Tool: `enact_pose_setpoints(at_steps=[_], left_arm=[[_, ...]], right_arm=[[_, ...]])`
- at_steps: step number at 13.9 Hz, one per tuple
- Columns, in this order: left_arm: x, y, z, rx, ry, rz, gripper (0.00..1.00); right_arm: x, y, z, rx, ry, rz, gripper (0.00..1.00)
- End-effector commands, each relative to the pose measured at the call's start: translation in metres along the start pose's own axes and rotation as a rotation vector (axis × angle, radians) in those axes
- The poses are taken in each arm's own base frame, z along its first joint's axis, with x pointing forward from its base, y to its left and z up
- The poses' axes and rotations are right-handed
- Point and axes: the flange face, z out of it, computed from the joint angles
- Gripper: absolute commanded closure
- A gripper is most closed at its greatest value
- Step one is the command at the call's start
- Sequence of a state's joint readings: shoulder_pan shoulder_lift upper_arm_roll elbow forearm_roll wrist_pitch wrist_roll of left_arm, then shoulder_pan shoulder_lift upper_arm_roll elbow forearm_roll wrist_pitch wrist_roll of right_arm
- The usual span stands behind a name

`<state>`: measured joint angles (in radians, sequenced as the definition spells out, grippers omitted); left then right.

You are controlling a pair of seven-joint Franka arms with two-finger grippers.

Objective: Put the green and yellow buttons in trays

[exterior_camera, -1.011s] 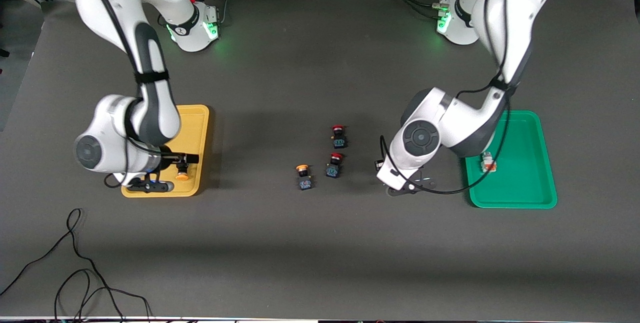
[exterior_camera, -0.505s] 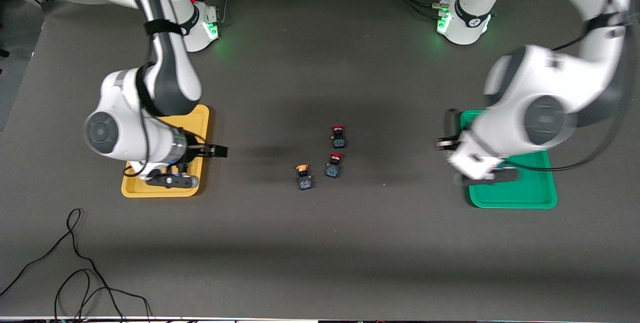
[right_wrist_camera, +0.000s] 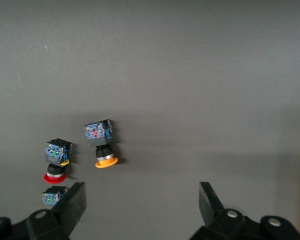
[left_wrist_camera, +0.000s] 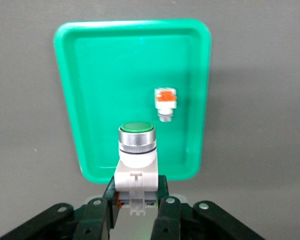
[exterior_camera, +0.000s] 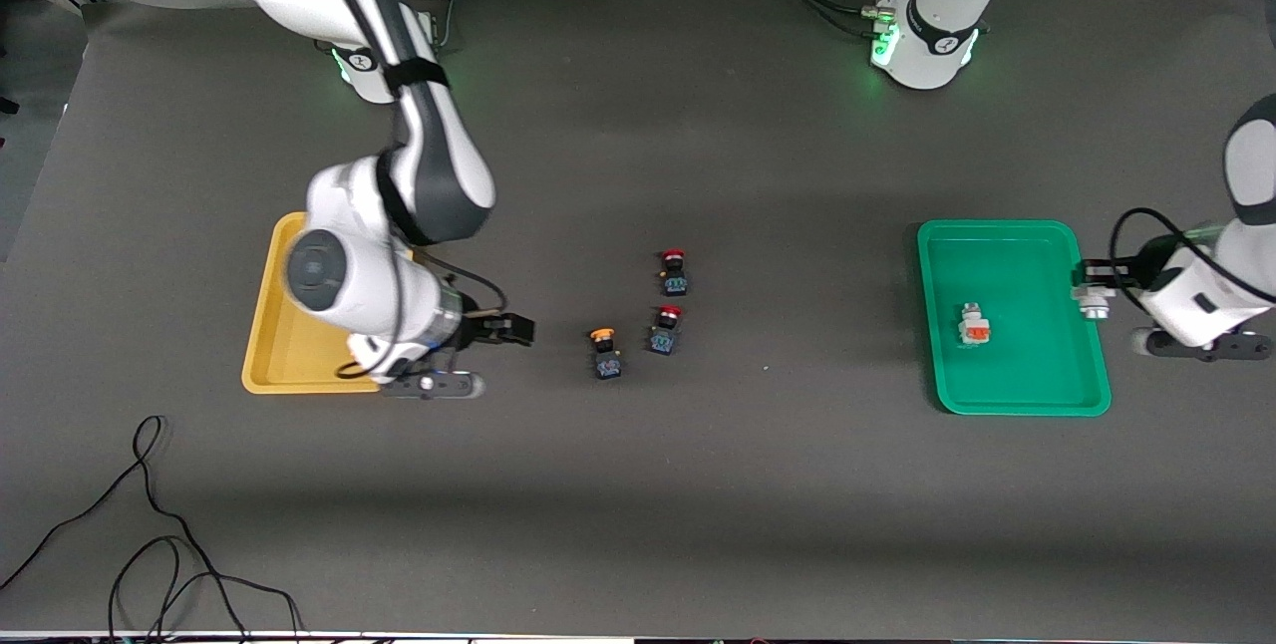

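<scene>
My left gripper (exterior_camera: 1094, 289) is shut on the white-bodied green button (left_wrist_camera: 136, 145) and holds it in the air over the edge of the green tray (exterior_camera: 1027, 370) at the left arm's end. The white button with the orange-red square (exterior_camera: 974, 324) lies in that tray; it also shows in the left wrist view (left_wrist_camera: 165, 101). My right gripper (exterior_camera: 510, 328) is open and empty, over the table between the yellow tray (exterior_camera: 267, 325) and a yellow-capped button (exterior_camera: 604, 351). That button lies on its side in the right wrist view (right_wrist_camera: 101, 143). My right arm hides part of the yellow tray.
Two red-capped buttons (exterior_camera: 675, 271) (exterior_camera: 667, 328) lie beside the yellow-capped one at the table's middle. In the right wrist view one red-capped button (right_wrist_camera: 56, 161) is near my finger (right_wrist_camera: 72, 202). A black cable (exterior_camera: 150, 524) loops at the front corner at the right arm's end.
My right gripper moved off the yellow tray toward the middle buttons. My left arm swung from the table's middle across the green tray to its outer edge.
</scene>
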<state>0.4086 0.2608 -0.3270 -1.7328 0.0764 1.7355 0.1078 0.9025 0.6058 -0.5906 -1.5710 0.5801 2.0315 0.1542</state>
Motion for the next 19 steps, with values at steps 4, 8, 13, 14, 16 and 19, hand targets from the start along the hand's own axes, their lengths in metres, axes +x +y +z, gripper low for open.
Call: enact_pose_setpoints(at_steps=[4, 8, 13, 14, 16, 19], left_arm=[[-0.028, -0.027, 0.136, 0.051, 0.113, 0.086, 0.88], [-0.024, -0.034, 0.201, 0.036, 0.142, 0.104, 0.87], [-0.012, -0.042, 0.212, 0.036, 0.167, 0.103, 0.83], [-0.008, -0.045, 0.212, 0.038, 0.169, 0.11, 0.73], [-0.003, -0.047, 0.207, 0.042, 0.172, 0.11, 0.17], [0.005, -0.053, 0.182, 0.051, 0.141, 0.103, 0.03]], right_arm=[[-0.028, -0.071, 0.127, -0.094, 0.04, -0.136, 0.0], [-0.036, -0.089, 0.17, -0.128, 0.102, -0.174, 0.0], [-0.035, -0.098, 0.186, -0.127, 0.138, -0.209, 0.99], [-0.034, -0.097, 0.185, -0.128, 0.14, -0.208, 1.0], [-0.032, -0.096, 0.18, -0.122, 0.143, -0.203, 1.0], [-0.025, -0.094, 0.146, -0.094, 0.157, -0.177, 1.0]])
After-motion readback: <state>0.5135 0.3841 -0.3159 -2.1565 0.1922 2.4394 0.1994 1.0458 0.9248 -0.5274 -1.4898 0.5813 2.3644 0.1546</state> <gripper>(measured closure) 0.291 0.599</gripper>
